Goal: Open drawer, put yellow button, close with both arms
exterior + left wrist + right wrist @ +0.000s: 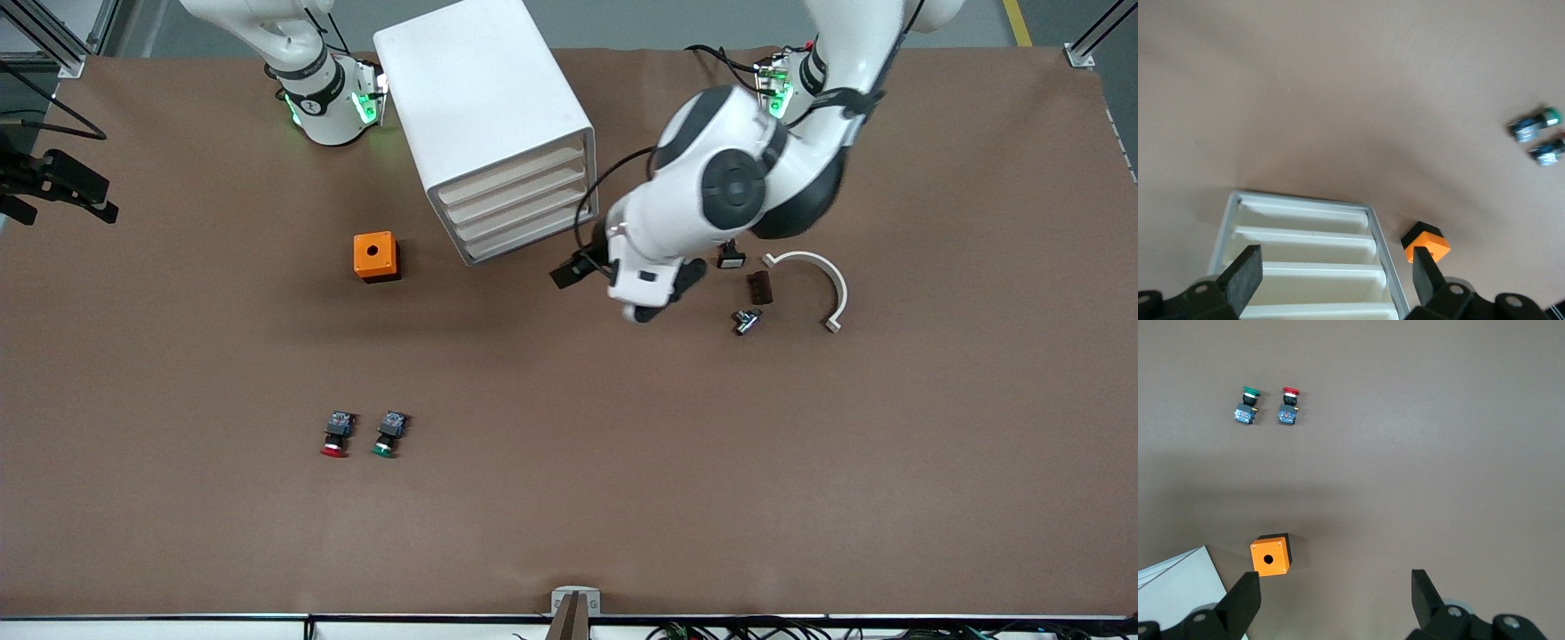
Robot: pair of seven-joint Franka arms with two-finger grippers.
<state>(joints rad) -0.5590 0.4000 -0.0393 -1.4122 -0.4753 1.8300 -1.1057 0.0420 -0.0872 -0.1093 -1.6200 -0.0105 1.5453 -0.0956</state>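
Observation:
The white cabinet [484, 107] stands near the robots' bases. Its uppermost drawer [516, 176] sits flush with the three lower ones. My left gripper [1335, 273] is open and empty. It hangs over the table in front of the drawer fronts, with the uppermost drawer [1318, 312] between its fingers and apart from them. The left hand [642, 283] shows in the front view. My right gripper [1335, 593] is open and empty, high over the table beside the cabinet, and shows at the left edge of the front view. The yellow button is not in view.
An orange box [375, 256] with a round hole sits beside the cabinet toward the right arm's end. A red-capped button [336, 436] and a green-capped button [388, 434] lie nearer the front camera. A white curved bracket [822, 284] and small dark parts [758, 288] lie toward the left arm's end.

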